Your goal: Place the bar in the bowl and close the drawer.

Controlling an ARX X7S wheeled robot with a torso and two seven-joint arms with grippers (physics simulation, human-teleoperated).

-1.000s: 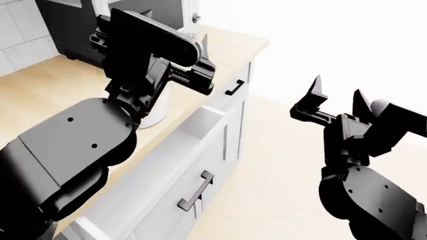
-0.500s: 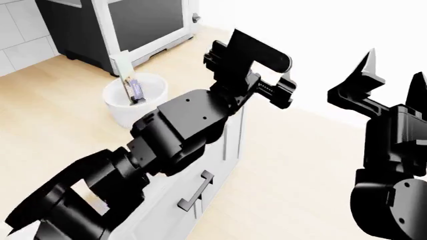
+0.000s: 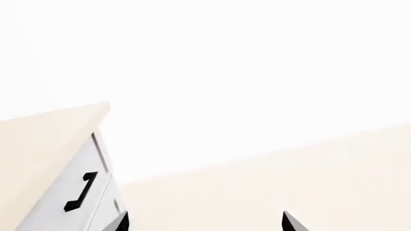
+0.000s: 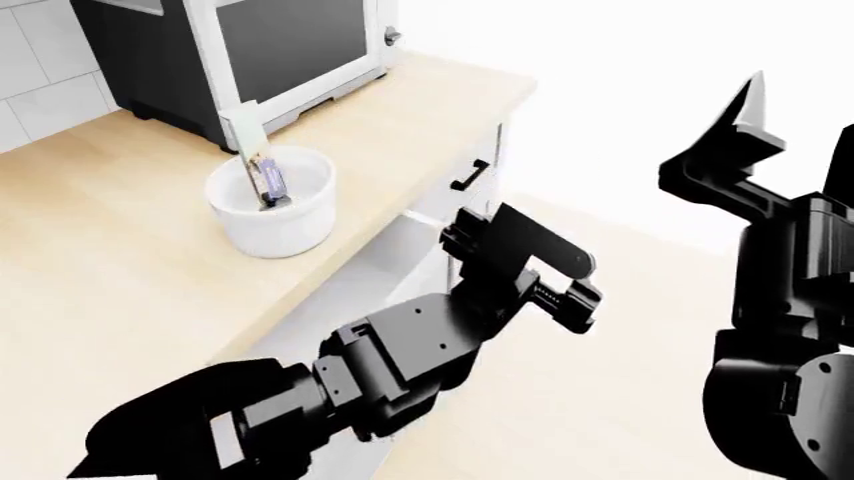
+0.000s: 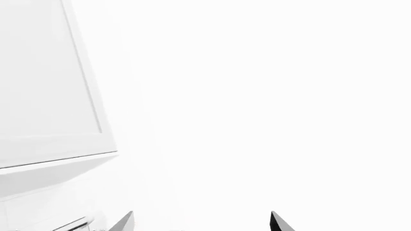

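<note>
Pale wood countertop point(image 4: 120, 260) fills the head view's left side, w/ white tile wall behind and cream floor point(image 4: 587, 380) to the right. One dark oven-like appliance point(image 4: 254, 50) sits at the back of the counter. Below the counter edge, white cabinetry: one drawer point(image 4: 387, 262) stands pulled out, its plain white inside partly hidden by the left arm; one narrow drawer front point(image 4: 470, 185) w/ a short black handle point(image 3: 80, 191) sits beyond it, nearer the counter's far corner.

2 arms in view. Left arm reaches across in front of the open drawer; left gripper point(image 4: 567, 300) hangs off the cabinet front over the floor, and the wrist view shows its 2 tips spread apart w/ nothing between. Right gripper point(image 4: 787, 150) is raised at the head view's right edge, prongs apart, empty; its wrist cam sees only white panels.

One white bowl point(image 4: 274, 215) on the counter, just in front of the appliance. Inside it: one bar point(image 4: 264, 178), purple-blue wrapper, standing near upright, pale end poking above the rim
</note>
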